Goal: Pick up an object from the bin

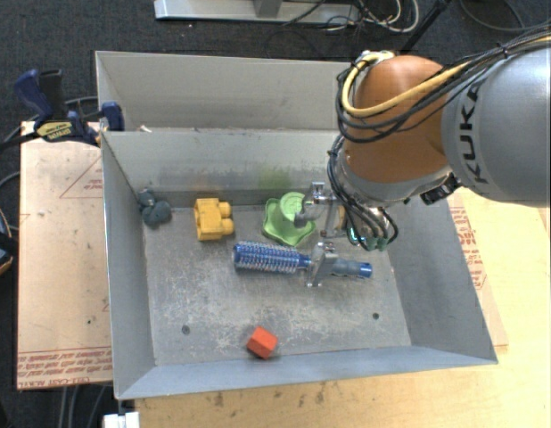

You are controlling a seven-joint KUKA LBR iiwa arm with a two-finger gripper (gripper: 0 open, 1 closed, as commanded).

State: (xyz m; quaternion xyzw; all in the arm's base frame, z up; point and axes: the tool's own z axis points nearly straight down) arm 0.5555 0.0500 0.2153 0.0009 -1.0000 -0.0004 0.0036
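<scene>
My gripper (pixel 317 235) hangs low over the middle right of the bin, under the orange cover. Its two metal fingers stand apart: the far one touches the green cup-like piece (pixel 287 220) and the near one comes down on the handle of the blue brush. The blue brush (pixel 274 259) lies flat across the bin floor, its bristled head to the left and its handle running right under the near finger. Nothing shows held between the fingers.
A yellow block (pixel 211 218) lies left of the green piece, and a small dark grey lump (pixel 154 209) sits by the left wall. A red cube (pixel 262 343) rests near the front wall. The arm fills the upper right.
</scene>
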